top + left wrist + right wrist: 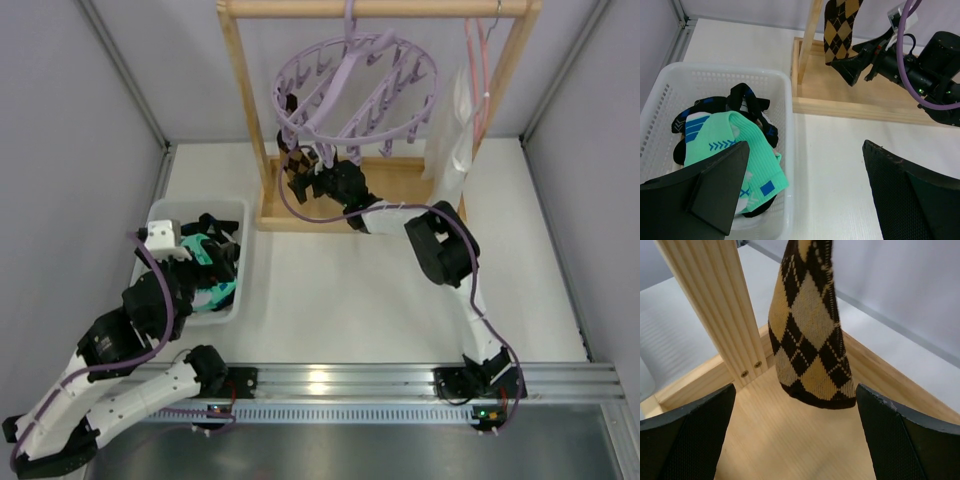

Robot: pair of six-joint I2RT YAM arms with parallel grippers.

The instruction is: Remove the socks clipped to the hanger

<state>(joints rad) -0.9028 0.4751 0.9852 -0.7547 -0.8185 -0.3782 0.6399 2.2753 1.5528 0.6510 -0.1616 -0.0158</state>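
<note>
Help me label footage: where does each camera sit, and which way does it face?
Top external: above and behind the bases, looking down on rack and hanger; both arms show.
Left wrist: over the basket, facing the rack; open left end effector shows.
Right wrist: below the hanger, facing the diamond-check sock; open right end effector shows.
Wrist views share that sock and rack.

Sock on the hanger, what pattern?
Sock: black-and-tan diamond check, clearest in right wrist view.
</note>
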